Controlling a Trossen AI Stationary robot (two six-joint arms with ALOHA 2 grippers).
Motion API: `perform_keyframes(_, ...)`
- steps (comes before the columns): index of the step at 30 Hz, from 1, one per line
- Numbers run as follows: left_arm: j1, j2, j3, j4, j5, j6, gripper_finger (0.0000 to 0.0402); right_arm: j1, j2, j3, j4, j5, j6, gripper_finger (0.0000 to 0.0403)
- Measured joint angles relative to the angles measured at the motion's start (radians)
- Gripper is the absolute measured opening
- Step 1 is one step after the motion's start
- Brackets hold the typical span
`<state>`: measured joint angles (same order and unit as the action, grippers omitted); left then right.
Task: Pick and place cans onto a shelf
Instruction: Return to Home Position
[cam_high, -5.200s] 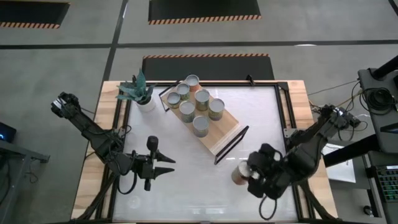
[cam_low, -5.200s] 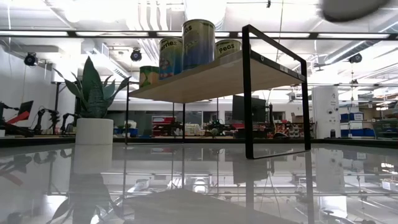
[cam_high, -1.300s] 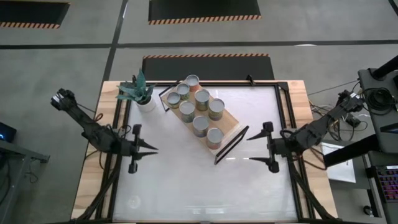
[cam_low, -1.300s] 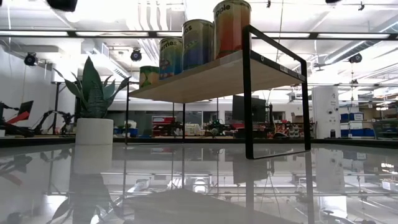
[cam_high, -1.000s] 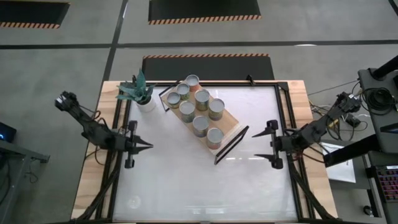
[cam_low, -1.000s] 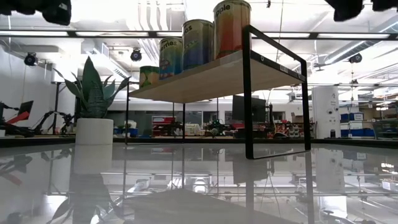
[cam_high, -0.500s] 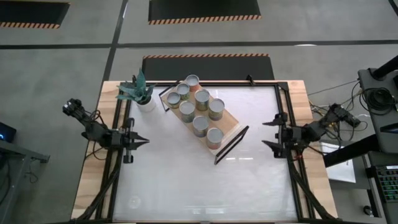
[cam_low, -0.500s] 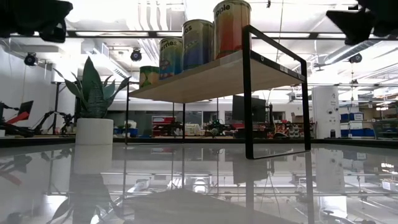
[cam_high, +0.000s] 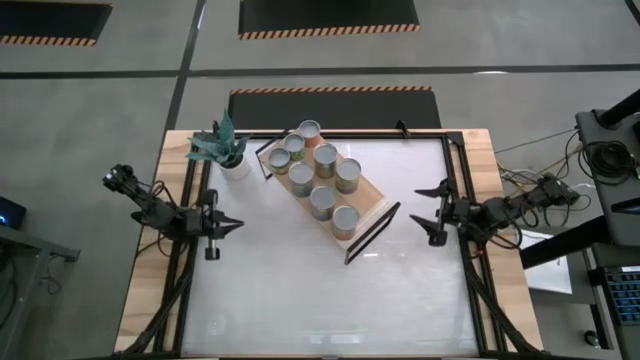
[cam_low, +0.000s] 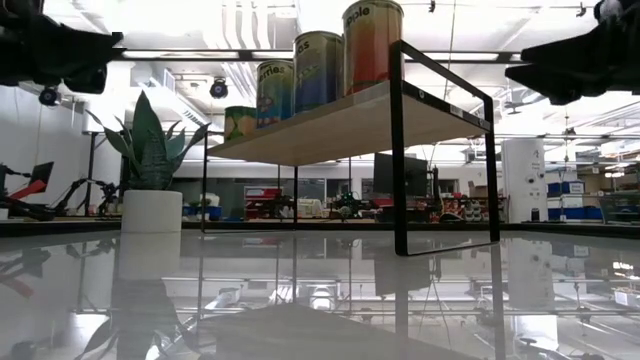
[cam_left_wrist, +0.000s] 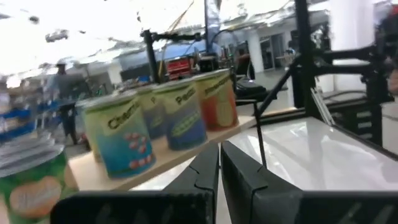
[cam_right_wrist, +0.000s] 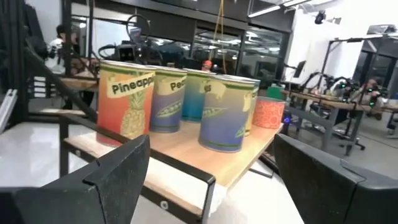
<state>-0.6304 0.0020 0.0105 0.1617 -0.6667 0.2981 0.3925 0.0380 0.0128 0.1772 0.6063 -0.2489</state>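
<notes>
Several cans (cam_high: 322, 200) stand upright on their bottoms on the light-wood shelf (cam_high: 372, 203), which lies slantwise across the middle far part of the table. In the low view the cans (cam_low: 372, 45) show on top of the raised shelf board (cam_low: 340, 125). My left gripper (cam_high: 236, 226) is shut and empty near the table's left edge, pointing toward the shelf. My right gripper (cam_high: 424, 212) is open and empty near the right edge, pointing at the shelf's right end. Each wrist view shows the cans ahead (cam_left_wrist: 181, 115) (cam_right_wrist: 225, 118).
A white pot with a green plant (cam_high: 225, 150) stands at the far left, next to the shelf's left end. The black table frame (cam_high: 462, 190) runs along the edges. The near half of the white tabletop (cam_high: 320, 300) is free room.
Both grippers have come down, showing lower and larger in the low view. My right gripper has gone a little toward the table's far edge, still open. The can my right gripper held now stands on the shelf's right end; the other cans and the shelf have kept still.
</notes>
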Motion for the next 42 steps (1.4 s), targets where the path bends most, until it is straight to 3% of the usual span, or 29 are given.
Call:
perform_keyframes(4, 0.000, 0.003, 0.007, -0.001, -0.047, -0.047, 0.0000, -0.004, 0.000, 0.001, 0.007, 0.032, 0.007, 0.0325)
perform_keyframes(42, -0.001, 0.007, 0.013, 0.001, -0.045, -0.049, 0.0000, -0.003, 0.004, 0.005, 0.006, 0.024, 0.013, 0.0325)
